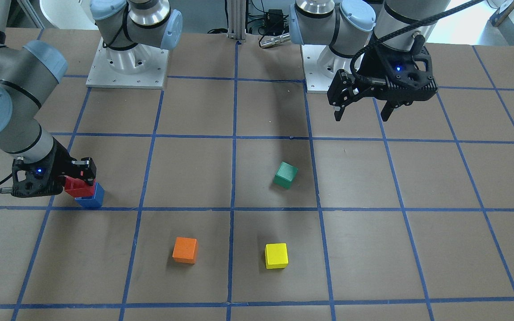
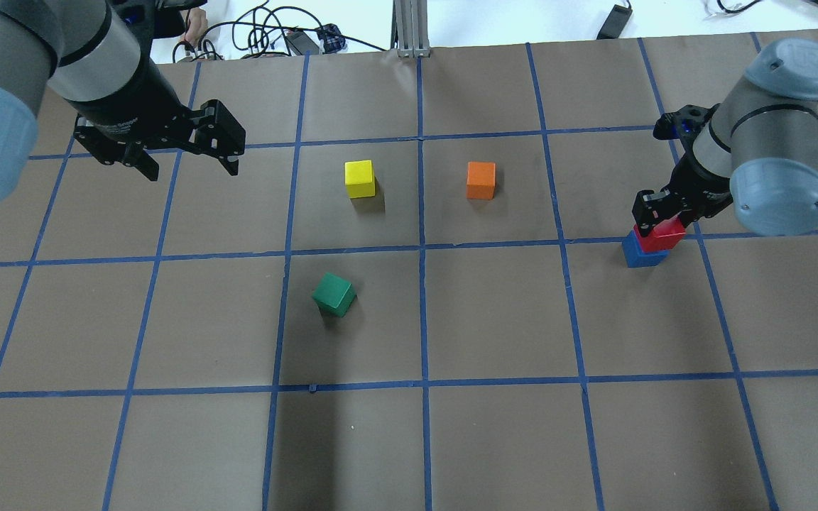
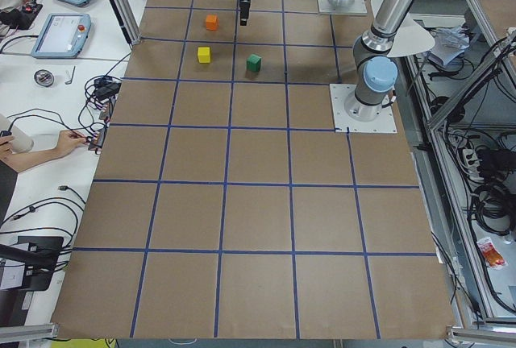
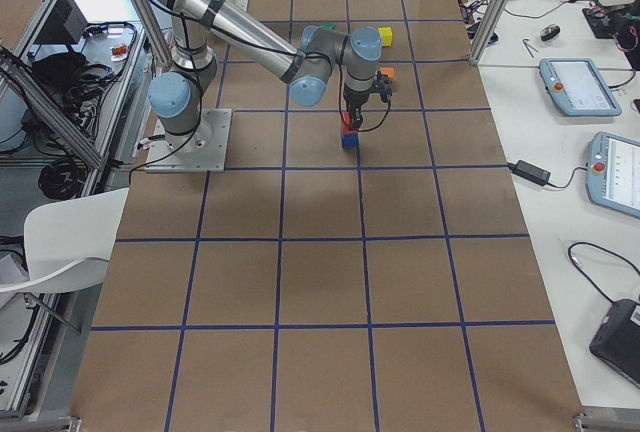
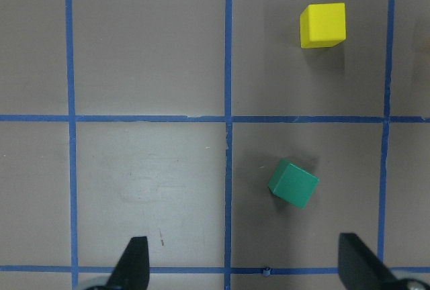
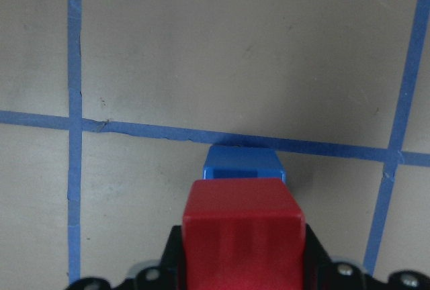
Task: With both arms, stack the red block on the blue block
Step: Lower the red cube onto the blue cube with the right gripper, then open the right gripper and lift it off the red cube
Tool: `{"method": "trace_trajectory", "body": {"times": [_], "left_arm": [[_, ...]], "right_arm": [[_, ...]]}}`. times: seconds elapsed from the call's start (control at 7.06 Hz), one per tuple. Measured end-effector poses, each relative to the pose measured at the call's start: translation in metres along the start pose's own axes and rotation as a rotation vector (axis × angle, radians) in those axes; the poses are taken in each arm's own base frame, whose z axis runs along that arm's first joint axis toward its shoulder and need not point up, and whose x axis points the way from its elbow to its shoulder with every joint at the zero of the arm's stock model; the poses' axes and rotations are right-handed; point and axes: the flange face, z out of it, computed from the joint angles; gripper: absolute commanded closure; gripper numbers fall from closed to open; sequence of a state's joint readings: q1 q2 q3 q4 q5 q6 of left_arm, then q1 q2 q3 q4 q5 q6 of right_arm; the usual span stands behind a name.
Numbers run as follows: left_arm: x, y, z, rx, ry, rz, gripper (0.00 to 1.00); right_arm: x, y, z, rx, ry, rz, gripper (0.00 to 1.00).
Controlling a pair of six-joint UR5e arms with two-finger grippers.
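Observation:
The red block (image 1: pixel 77 187) is held in my right gripper (image 1: pixel 80 180), which is shut on it. It sits just over the blue block (image 1: pixel 92 199), offset a little toward the arm; I cannot tell whether the two touch. The overhead view shows the red block (image 2: pixel 659 235) above the blue block (image 2: pixel 642 253) at the table's right side. The right wrist view shows the red block (image 6: pixel 243 226) with the blue block (image 6: pixel 243 166) peeking out beyond it. My left gripper (image 2: pixel 189 165) is open and empty, raised above the far left of the table.
A green cube (image 2: pixel 334 294) lies tilted near the middle. A yellow cube (image 2: pixel 360 179) and an orange cube (image 2: pixel 481 180) sit beyond it. The two arm bases (image 1: pixel 127 67) stand at the robot's edge. Blue tape lines grid the brown table.

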State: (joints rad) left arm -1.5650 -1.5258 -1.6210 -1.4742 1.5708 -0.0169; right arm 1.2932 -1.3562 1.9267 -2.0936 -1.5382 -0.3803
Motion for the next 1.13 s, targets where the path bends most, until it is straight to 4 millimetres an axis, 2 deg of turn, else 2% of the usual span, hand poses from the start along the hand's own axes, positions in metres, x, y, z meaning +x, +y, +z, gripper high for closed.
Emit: {"method": "trace_trajectory", "body": {"times": [0.14, 0.28, 0.42, 0.57, 0.71, 0.85, 1.13], "left_arm": [[0.0001, 0.0001, 0.0001, 0.000, 0.000, 0.000, 0.00], [0.0001, 0.0001, 0.0001, 0.000, 0.000, 0.000, 0.00], [0.0000, 0.0000, 0.0002, 0.000, 0.000, 0.000, 0.00], [0.0000, 0.0001, 0.0004, -0.001, 0.000, 0.000, 0.00], [0.0002, 0.0004, 0.0005, -0.001, 0.000, 0.001, 0.00], [0.0005, 0.0006, 0.0004, -0.001, 0.000, 0.001, 0.00], [0.0005, 0.0011, 0.0001, 0.000, 0.000, 0.001, 0.00]], "right_arm": [[0.0001, -0.0001, 0.0004, -0.001, 0.000, 0.001, 0.85], [0.0003, -0.0002, 0.0013, -0.003, 0.001, 0.001, 0.79], [0.0009, -0.0007, 0.0036, -0.007, 0.000, 0.001, 0.64], [0.0017, -0.0013, 0.0069, -0.014, -0.001, 0.001, 0.44], [0.0021, -0.0015, 0.0085, -0.017, -0.002, 0.002, 0.13], [0.0023, -0.0016, 0.0090, -0.018, -0.002, 0.002, 0.00], [0.0026, -0.0017, 0.0091, -0.019, 0.000, 0.004, 0.00]]}}
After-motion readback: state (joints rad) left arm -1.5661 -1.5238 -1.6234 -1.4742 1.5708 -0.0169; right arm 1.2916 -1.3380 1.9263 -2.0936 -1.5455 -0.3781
